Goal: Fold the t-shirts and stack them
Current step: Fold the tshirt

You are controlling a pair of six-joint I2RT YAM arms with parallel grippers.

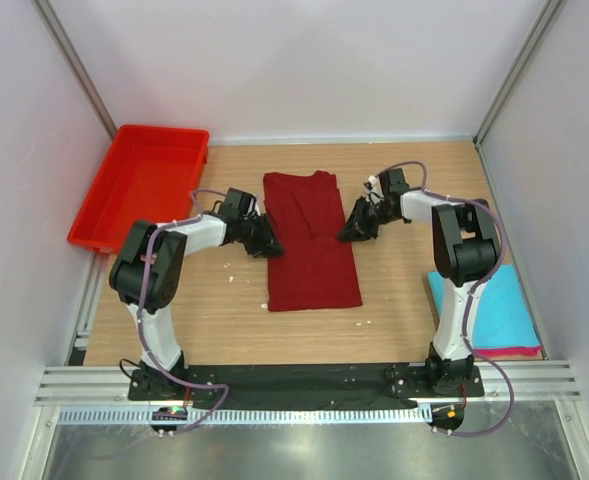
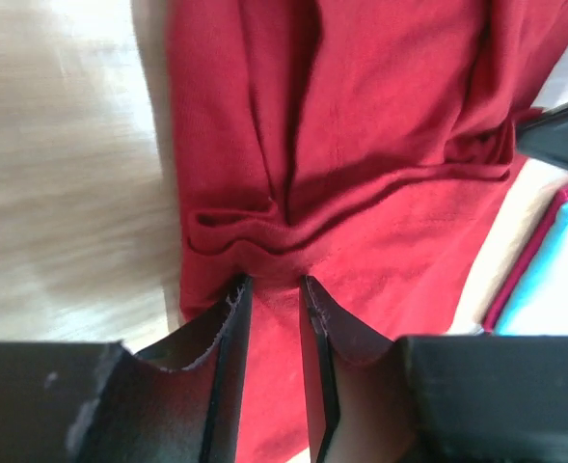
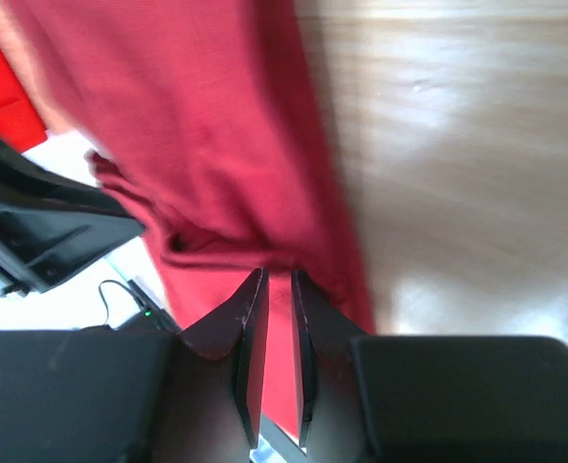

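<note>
A pale wooden table [image 1: 214, 320] fills a booth closed in by plain white walls [image 1: 304, 60] at the back and on both sides, with metal framing in the corners. The dark maroon t-shirt [image 1: 312, 250] lies flat in the middle of the table, folded lengthwise into a long strip, its collar end towards the back wall. A few small white specks [image 1: 232, 268] sit on the wood to the left of it.

The left pincer [image 1: 264, 243] is down at the shirt's left edge, about halfway along. Its jaws stand a little apart over a bunched wrinkle of cloth, and nothing is clamped between them. The right pincer [image 1: 354, 232] meets the shirt's right edge directly opposite. Its jaws show only a thin slit with red cloth behind it, and I cannot tell whether any cloth is nipped.

Well to the left of the shirt and further back, a bright red plastic tray [image 1: 139, 190] sits in the corner, jutting past the table's left edge. To the right of the shirt and nearer the arms, the turquoise t-shirt [image 1: 494, 305] lies folded on the pink t-shirt [image 1: 519, 351], of which only a thin edge shows, hard against the right wall. Bare wood runs between the maroon shirt and the tray, and along its near end.
</note>
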